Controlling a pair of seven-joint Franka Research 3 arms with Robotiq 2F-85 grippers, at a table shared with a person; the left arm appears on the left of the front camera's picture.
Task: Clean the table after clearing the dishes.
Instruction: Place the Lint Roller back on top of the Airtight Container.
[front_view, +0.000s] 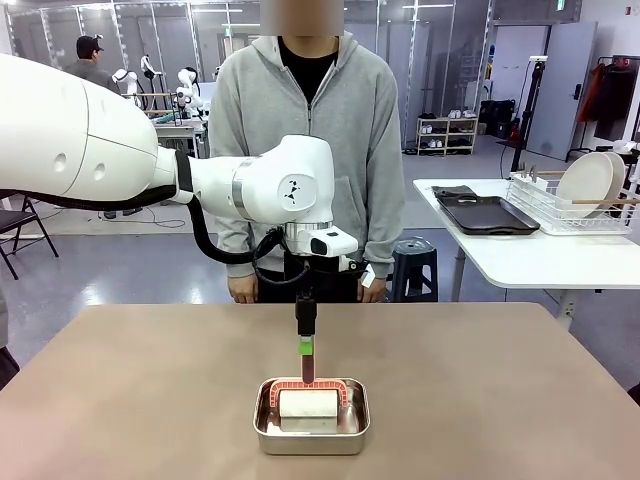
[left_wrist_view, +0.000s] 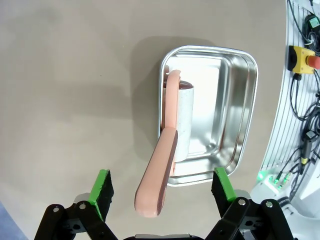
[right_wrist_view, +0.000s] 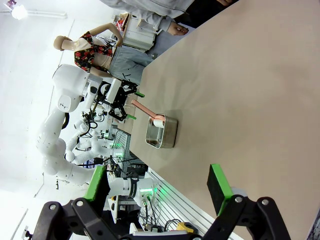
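Observation:
The tan table holds a shiny metal pan near its front middle. A lint roller with a white roll and a pink handle lies in the pan. My left gripper points down over it. In the left wrist view my left gripper is open; the roller's handle rises between the green pads with a gap on each side. My right gripper is open and holds nothing, and its view looks along the table toward the pan. The dishes, white plates, stand in a wire rack.
A person in a grey hoodie stands at the far edge, hands down. The white side table at the right carries the rack and a dark tray. A stool stands beside it.

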